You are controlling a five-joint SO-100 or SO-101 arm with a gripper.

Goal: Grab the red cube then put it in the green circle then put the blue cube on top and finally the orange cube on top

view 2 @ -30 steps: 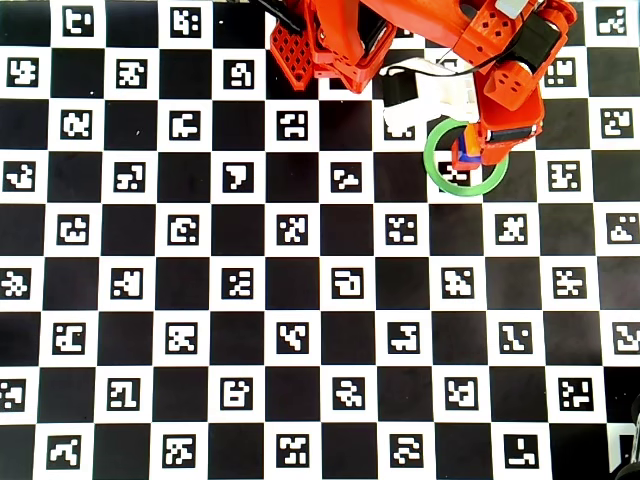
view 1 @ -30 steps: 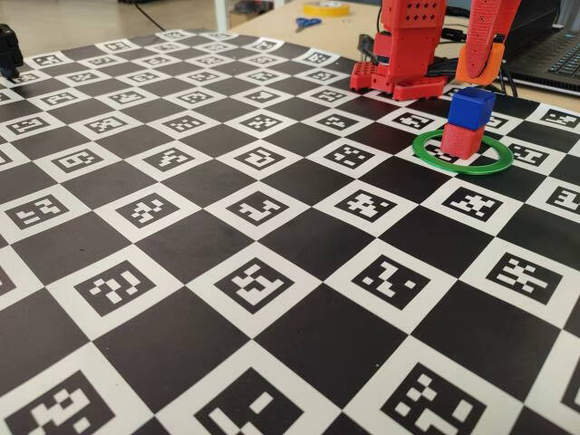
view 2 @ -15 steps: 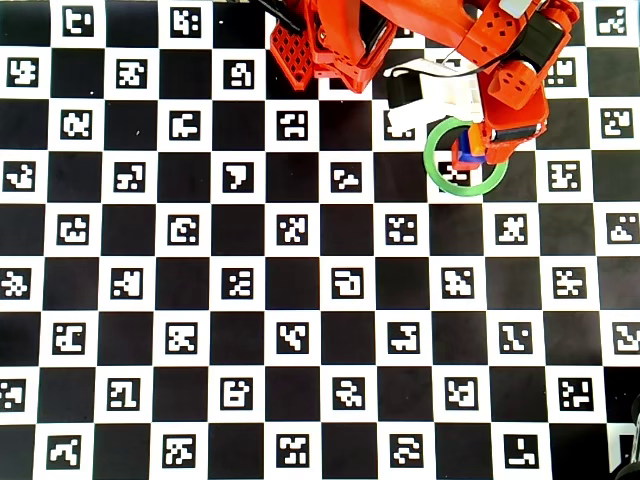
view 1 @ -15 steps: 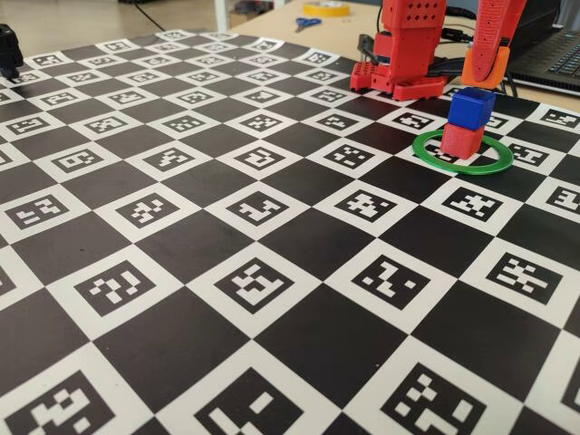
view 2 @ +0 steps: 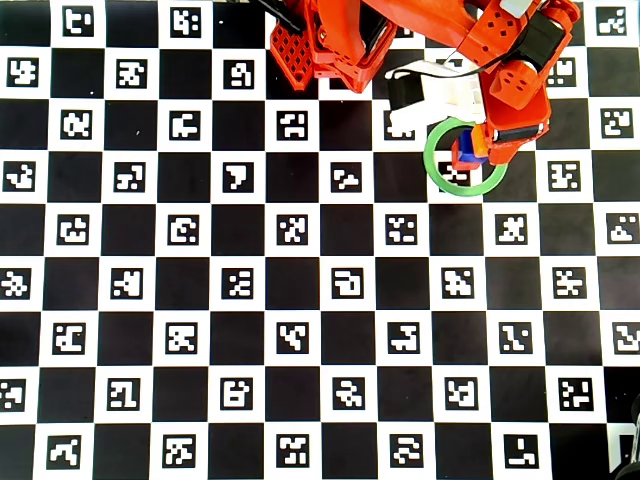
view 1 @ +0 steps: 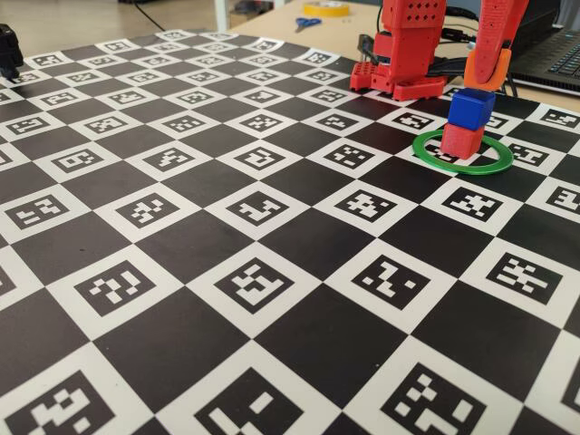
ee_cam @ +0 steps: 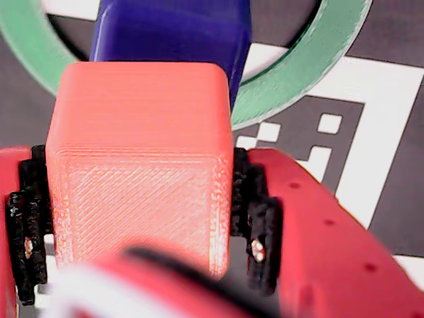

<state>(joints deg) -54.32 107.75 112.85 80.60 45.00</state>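
1. A black-and-white checkered board (view 2: 300,300) with coded markers in its white squares fills the overhead view.
2. The red arm (view 2: 420,40) reaches in from the top edge toward the right.
3. The green circle (view 2: 436,176) lies on the board, partly under the arm.
4. Inside it, slivers of the blue cube (view 2: 461,160) and the orange cube (view 2: 476,143) show beside the gripper (view 2: 480,148).
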